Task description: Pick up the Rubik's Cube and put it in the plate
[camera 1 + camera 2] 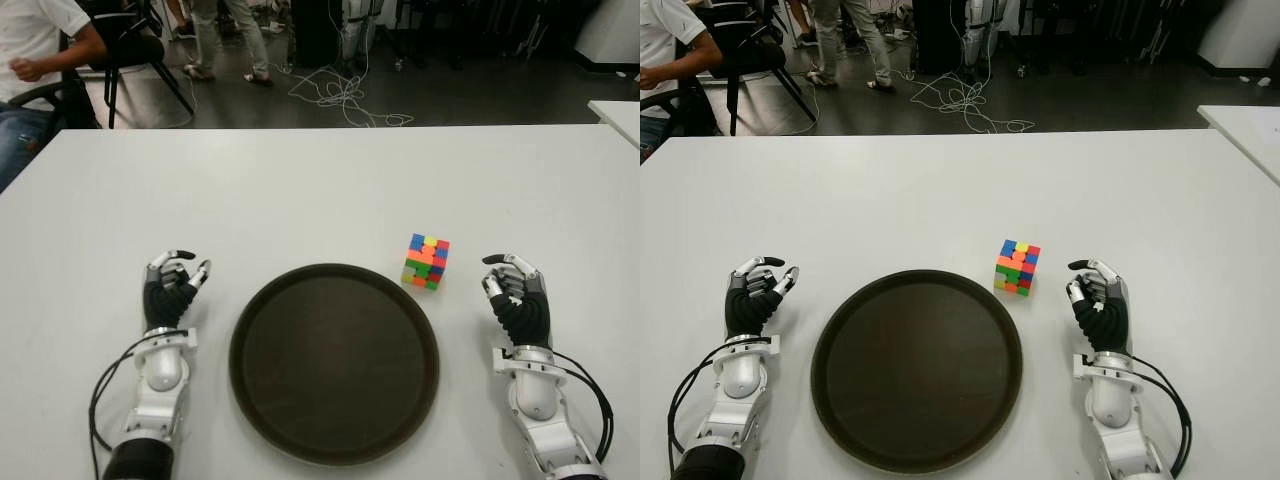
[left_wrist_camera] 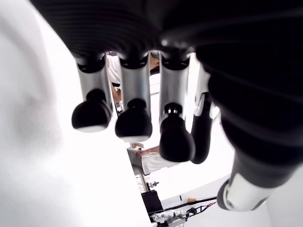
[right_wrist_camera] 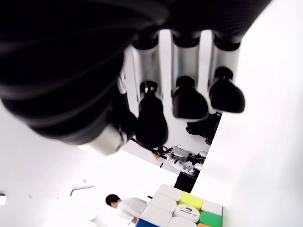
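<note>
Your Rubik's Cube (image 1: pixel 427 261) sits on the white table (image 1: pixel 320 180), scrambled, its faces a mix of blue, yellow, red, orange, pink and green tiles, standing square on one face. It is just beside the upper right rim of the round dark plate (image 1: pixel 334 361), apart from it by a thin strip of table. Your right hand (image 1: pixel 515 295) shows to the right of the cube, near it but not touching, fingers loosely curved and holding nothing. Your left hand (image 1: pixel 172 288) shows to the left of the plate, fingers likewise relaxed and empty. Bare table lies all around the cube and beyond it to the far edge. A seated person (image 1: pixel 35 50) shows past the table's far left corner.
</note>
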`<state>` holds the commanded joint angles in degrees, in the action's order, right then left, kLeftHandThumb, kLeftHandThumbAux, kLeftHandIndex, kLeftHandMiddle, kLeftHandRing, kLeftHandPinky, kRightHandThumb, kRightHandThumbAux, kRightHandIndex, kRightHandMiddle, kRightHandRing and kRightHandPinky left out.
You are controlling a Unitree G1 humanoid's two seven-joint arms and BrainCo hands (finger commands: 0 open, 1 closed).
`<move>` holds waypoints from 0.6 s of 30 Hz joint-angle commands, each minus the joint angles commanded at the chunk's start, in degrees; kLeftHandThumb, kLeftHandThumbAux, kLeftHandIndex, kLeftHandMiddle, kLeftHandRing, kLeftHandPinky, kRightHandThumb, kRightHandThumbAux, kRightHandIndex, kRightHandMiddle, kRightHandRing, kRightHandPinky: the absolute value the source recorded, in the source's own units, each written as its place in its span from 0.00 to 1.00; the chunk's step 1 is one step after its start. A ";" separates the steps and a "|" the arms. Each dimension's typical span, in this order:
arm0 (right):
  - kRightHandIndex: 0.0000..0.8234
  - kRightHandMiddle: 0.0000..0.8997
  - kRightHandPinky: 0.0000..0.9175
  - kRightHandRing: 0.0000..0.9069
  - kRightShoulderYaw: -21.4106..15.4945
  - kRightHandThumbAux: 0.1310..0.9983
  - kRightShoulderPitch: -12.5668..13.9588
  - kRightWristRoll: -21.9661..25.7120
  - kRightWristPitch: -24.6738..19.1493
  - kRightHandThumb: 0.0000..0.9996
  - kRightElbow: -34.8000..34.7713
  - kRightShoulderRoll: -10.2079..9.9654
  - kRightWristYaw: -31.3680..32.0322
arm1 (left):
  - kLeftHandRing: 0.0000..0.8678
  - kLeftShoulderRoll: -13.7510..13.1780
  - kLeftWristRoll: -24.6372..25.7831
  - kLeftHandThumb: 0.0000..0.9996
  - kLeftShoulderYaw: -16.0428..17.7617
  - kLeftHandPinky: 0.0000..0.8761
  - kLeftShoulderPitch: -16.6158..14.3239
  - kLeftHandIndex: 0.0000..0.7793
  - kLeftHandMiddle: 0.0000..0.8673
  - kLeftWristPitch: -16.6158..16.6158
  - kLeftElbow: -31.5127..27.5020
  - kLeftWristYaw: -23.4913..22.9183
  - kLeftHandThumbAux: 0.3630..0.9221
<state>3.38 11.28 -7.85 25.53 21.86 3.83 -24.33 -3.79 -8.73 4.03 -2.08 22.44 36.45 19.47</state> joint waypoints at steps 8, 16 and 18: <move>0.53 0.88 0.90 0.90 -0.07 0.69 -0.04 -0.42 0.00 0.69 -0.01 -0.08 -0.71 | 0.96 0.12 -0.06 0.70 0.05 0.94 0.32 0.57 0.94 -0.42 -0.64 0.18 0.62; 0.53 0.87 0.89 0.90 0.23 0.69 0.10 -1.01 0.19 0.69 -0.12 0.34 -0.87 | 0.95 0.24 -0.14 0.70 0.08 0.94 0.31 0.57 0.94 -2.04 -1.12 0.28 0.62; 0.53 0.87 0.88 0.90 0.28 0.69 0.08 -1.16 0.10 0.69 -0.12 0.41 -0.88 | 0.95 0.26 -0.07 0.70 0.11 0.94 0.31 0.57 0.94 -2.22 -1.19 0.17 0.62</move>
<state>3.66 11.36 -9.01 25.63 21.74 4.24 -25.21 -3.53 -8.80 4.14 -1.77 20.22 35.26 19.65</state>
